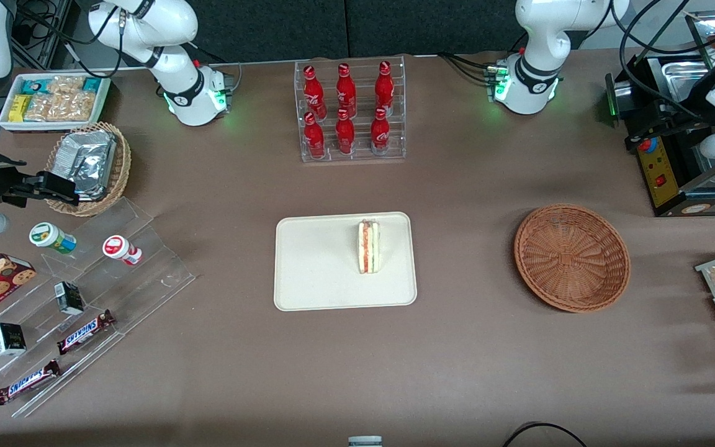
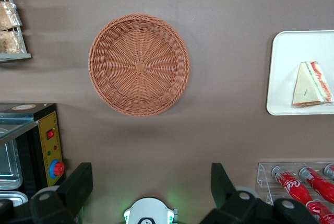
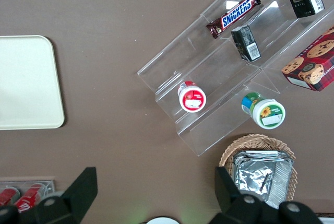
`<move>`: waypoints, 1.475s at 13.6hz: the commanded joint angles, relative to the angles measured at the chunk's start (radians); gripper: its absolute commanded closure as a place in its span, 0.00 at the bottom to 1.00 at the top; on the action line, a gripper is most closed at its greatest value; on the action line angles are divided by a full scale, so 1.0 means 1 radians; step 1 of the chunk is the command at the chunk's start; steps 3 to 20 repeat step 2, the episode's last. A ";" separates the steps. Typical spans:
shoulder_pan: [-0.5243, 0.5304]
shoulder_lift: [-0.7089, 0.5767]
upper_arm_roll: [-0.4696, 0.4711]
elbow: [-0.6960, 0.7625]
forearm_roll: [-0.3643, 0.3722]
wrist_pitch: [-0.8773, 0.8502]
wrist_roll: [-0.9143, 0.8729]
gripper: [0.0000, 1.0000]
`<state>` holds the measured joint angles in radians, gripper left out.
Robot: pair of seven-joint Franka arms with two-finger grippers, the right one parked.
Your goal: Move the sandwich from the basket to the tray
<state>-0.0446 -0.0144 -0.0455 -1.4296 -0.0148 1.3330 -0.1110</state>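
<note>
Setting: brown table [image 1: 469, 347] under dark backdrop; snack racks toward both ends, clear rack of red bottles [image 1: 349, 112] farther from the front camera than the tray.

Front view, sandwich: sandwich [image 1: 369, 246] stands on the tray [image 1: 314, 273], cut edge up, red and green layers showing, in the tray's half toward the working arm's end; long axis runs toward and away from the camera.

Front view, basket: basket [image 1: 571, 257] sits well apart from the tray, toward the working arm's end, with nothing in it.

Front view, working arm: the gripper itself is visible near the right edge.

Left wrist view, gripper: gripper [image 2: 151, 182] hangs high over the table, fingers [image 2: 77, 181] spread wide apart with nothing between them.

Left wrist view, layout: the bare woven basket [image 2: 139, 65] lies almost straight under the camera; the tray [image 2: 284, 72] shows only at the edge, the sandwich [image 2: 311, 85] lying on it.

Right wrist view: one end of the tray, a chocolate bar [image 3: 233, 14] and small cups on clear steps, foil packets in a paler basket [image 3: 259, 169].

Key relation: the sandwich lies off sideways from the open gripper, toward the parked arm's end; the gripper is over the basket, not the tray.

Judgement: the placing is done; the sandwich is on the tray.
</note>
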 commanded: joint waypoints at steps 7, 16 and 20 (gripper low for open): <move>0.002 -0.013 0.002 0.005 -0.010 -0.012 0.019 0.00; 0.002 -0.013 0.002 0.005 -0.010 -0.012 0.019 0.00; 0.002 -0.013 0.002 0.005 -0.010 -0.012 0.019 0.00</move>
